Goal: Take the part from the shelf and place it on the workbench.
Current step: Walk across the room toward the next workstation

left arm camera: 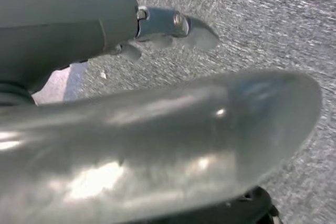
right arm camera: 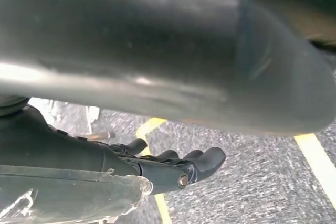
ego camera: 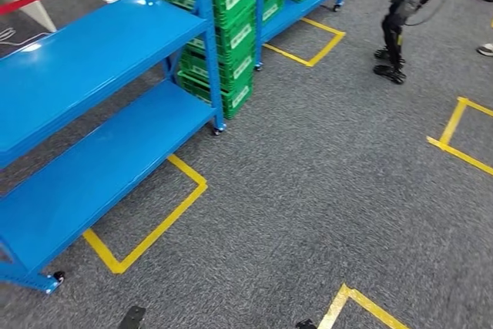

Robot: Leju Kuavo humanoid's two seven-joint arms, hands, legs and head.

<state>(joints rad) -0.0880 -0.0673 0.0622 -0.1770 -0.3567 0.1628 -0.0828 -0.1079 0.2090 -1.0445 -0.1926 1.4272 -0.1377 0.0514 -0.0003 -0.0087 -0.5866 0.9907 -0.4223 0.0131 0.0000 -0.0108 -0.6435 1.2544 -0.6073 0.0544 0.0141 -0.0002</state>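
A blue shelf (ego camera: 87, 59) with two flat boards stands at the left of the head view, and I see no part on them. Beside it, a second blue rack holds stacked green crates (ego camera: 233, 28). In the left wrist view my left hand (left arm camera: 166, 129) hangs over grey carpet, its thick thumb close to the camera and a finger (left arm camera: 198, 32) stretched out, holding nothing. My right hand (right arm camera: 166, 166) also hangs over the carpet, dark fingers (right arm camera: 206, 158) straight and apart from the thumb (right arm camera: 158, 51), with nothing in it.
Grey carpet (ego camera: 326, 175) spreads ahead, marked with yellow tape squares (ego camera: 145, 236). The blue shelf stands on castors (ego camera: 58, 276). Another robot's dark legs (ego camera: 395, 36) stand at the far right, with a shoe (ego camera: 485, 49) near the edge.
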